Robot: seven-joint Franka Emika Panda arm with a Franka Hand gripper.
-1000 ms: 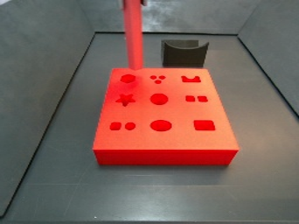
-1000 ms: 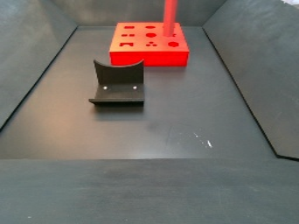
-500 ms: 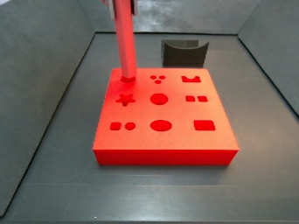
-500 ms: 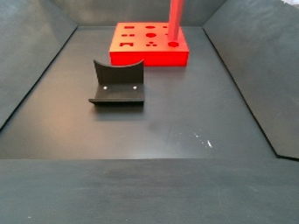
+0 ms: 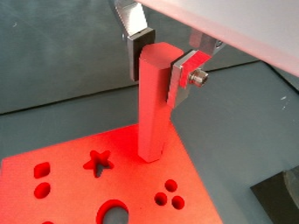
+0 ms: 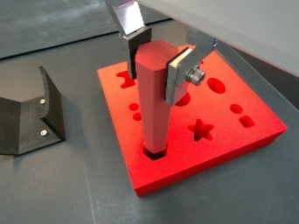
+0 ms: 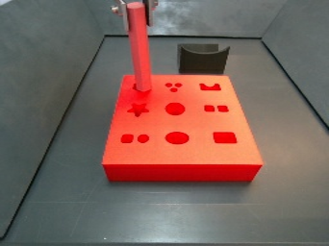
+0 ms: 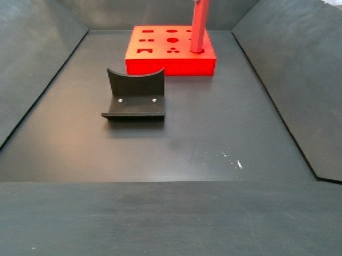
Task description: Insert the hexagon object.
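The hand (image 6: 156, 58) is hanging above a corner of the red block (image 6: 233, 131), its two silver fingers (image 6: 184, 72) pinching the top of the hexagon object (image 6: 153, 105) from opposite sides. The light-red rod is standing upright, and in both wrist views its lower end is just above a hole near the block's corner (image 5: 152, 160), with a star-shaped hole (image 5: 100, 161) just beside it. How close the rod is to the hole is hard to tell from these angles.

In a side view the hexagon object (image 7: 139, 53) is rising in the upper left of the frame above the far left corner of the red block (image 7: 193, 163), and only a sliver of the hand (image 7: 134, 6) is showing at the top edge. In a side view from the opposite end, the rod (image 8: 198, 28) is standing at the upper centre above the block (image 8: 150, 63) (its right-hand part there).

The small black curved stand (image 8: 134, 96) is resting on the dark worktop (image 8: 201, 140), well apart from the block, left of centre.
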